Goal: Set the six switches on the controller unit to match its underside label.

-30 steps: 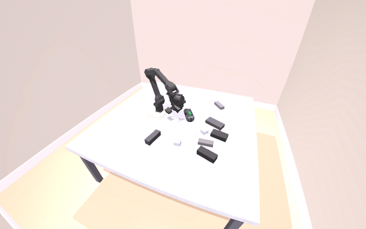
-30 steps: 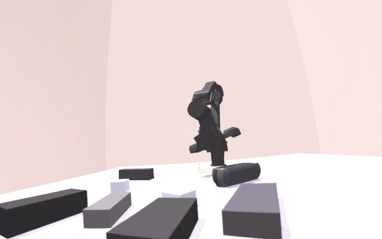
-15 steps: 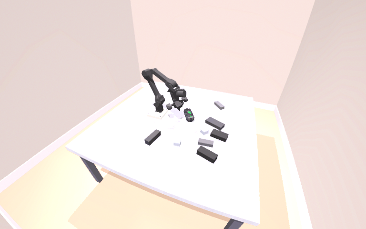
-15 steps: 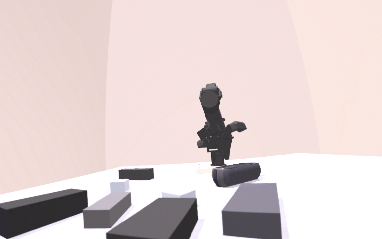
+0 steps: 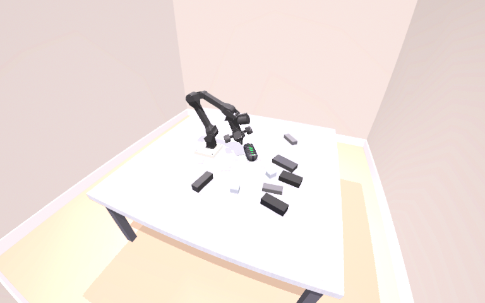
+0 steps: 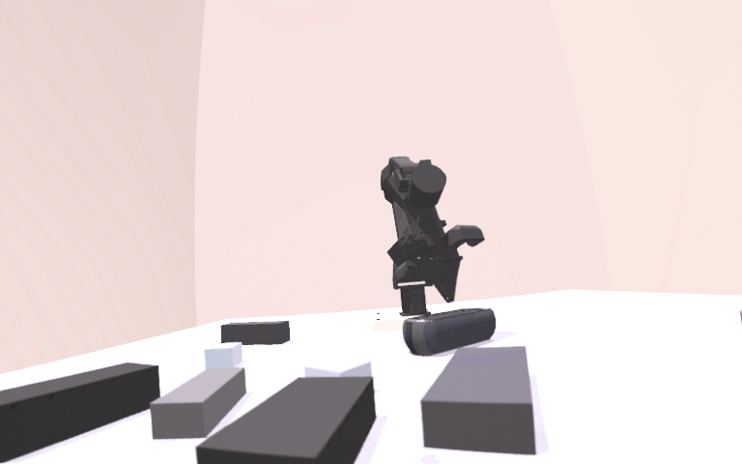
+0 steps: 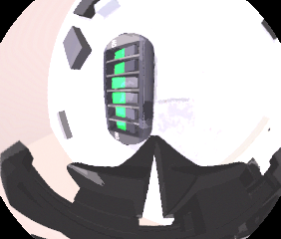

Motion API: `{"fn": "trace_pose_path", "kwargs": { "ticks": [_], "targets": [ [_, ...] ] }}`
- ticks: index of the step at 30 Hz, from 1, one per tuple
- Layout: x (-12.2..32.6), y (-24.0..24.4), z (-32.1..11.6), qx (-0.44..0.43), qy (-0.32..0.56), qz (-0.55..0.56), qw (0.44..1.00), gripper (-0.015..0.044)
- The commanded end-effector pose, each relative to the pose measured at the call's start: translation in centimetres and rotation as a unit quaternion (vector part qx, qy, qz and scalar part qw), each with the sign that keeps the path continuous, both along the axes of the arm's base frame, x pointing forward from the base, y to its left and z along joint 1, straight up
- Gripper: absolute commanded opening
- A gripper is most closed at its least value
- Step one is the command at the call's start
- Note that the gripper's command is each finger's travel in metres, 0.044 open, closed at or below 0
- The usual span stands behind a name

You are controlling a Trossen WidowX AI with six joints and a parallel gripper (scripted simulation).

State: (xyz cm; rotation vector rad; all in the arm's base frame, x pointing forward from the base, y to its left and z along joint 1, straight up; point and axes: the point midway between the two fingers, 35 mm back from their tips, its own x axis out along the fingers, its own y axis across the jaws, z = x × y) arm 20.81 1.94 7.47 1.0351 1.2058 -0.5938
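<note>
The dark grey controller unit sits on the bench with its switches facing up. In the wrist view six rockers lie in a column, green ends left and dark ends right. The green patches of the third and fourth from the top look wider than the others; which ends are pressed down I cannot tell for certain. The underside label is hidden. My gripper is shut and empty, its tips above the bench beside the unit's near end in the wrist view, apart from it.
A dark block lies toward the front left in the top view. Several grey and black blocks, including a grey one, lie right of the unit there, with small white pieces among them.
</note>
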Motion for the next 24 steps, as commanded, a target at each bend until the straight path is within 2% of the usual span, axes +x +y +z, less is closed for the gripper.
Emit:
{"fn": "trace_pose_path", "kwargs": {
  "ticks": [1,24],
  "targets": [
    [-0.2,0.0,-0.9,-0.001,0.007,-0.003,1.000,0.0000],
    [-0.2,0.0,-4.6,-0.001,0.008,-0.003,1.000,0.0000]
  ]
}}
